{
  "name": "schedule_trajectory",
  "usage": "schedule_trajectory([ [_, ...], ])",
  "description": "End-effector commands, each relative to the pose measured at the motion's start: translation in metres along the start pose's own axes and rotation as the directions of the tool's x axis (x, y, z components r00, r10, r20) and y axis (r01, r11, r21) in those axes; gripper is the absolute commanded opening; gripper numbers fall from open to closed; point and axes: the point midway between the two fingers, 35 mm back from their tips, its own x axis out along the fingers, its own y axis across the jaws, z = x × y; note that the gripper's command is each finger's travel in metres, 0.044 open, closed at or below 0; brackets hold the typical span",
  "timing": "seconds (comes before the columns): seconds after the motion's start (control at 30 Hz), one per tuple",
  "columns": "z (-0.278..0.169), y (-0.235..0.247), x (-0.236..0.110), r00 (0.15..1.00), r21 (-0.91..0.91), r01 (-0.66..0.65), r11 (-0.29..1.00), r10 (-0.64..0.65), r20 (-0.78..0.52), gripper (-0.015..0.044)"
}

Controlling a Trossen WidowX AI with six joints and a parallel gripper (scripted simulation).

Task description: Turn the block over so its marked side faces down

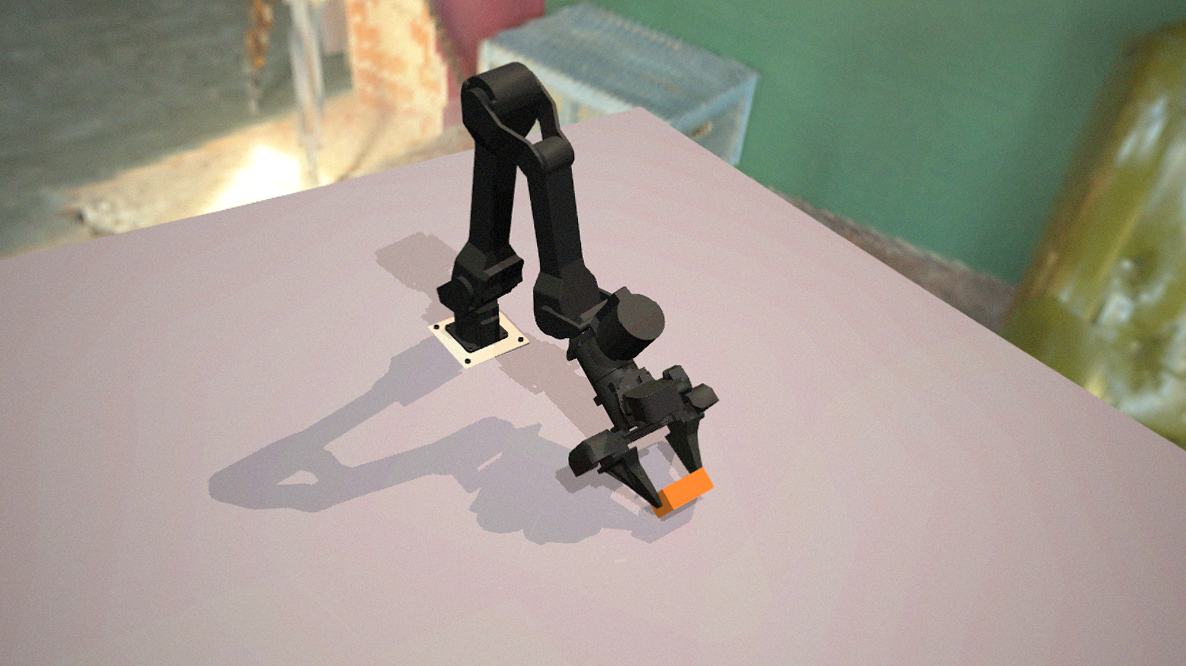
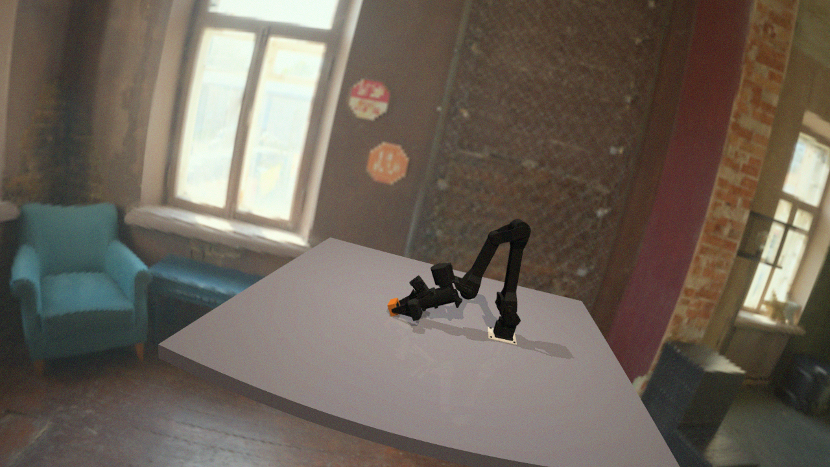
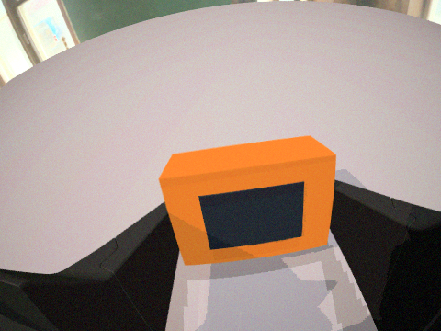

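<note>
The orange block (image 1: 687,491) (image 2: 392,306) (image 3: 248,161) is held between the two black fingers of my gripper (image 1: 678,488) (image 2: 395,310) (image 3: 250,199), which is shut on its two ends. The block is tipped up close to standing on a long edge. Its dark rectangular mark (image 3: 253,216) faces back between the fingers towards the wrist and is hidden in the top and exterior views. The gripper slants forward at a shallow angle, low over the table (image 1: 323,611) (image 2: 348,371) (image 3: 220,83). The block is close to the table top; I cannot tell whether its lower edge touches.
The arm's base stands on a pale mounting plate (image 1: 468,360) (image 2: 510,340), behind the gripper. The arm's shadow lies over the table beside and under the block. The table's far edges show in the top and exterior views.
</note>
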Motion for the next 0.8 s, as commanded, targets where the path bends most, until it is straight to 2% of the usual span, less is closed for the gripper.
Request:
schedule_trajectory([
  [0.0,-0.009,-0.002,-0.006,0.999,-0.006,0.005,1.000,-0.005,0.037,0.0000],
  [0.23,-0.010,-0.004,-0.018,0.992,-0.003,0.009,1.000,-0.009,0.124,0.0000],
  [0.77,-0.007,-0.005,-0.020,0.988,-0.003,0.009,1.000,-0.009,0.151,0.0000],
])
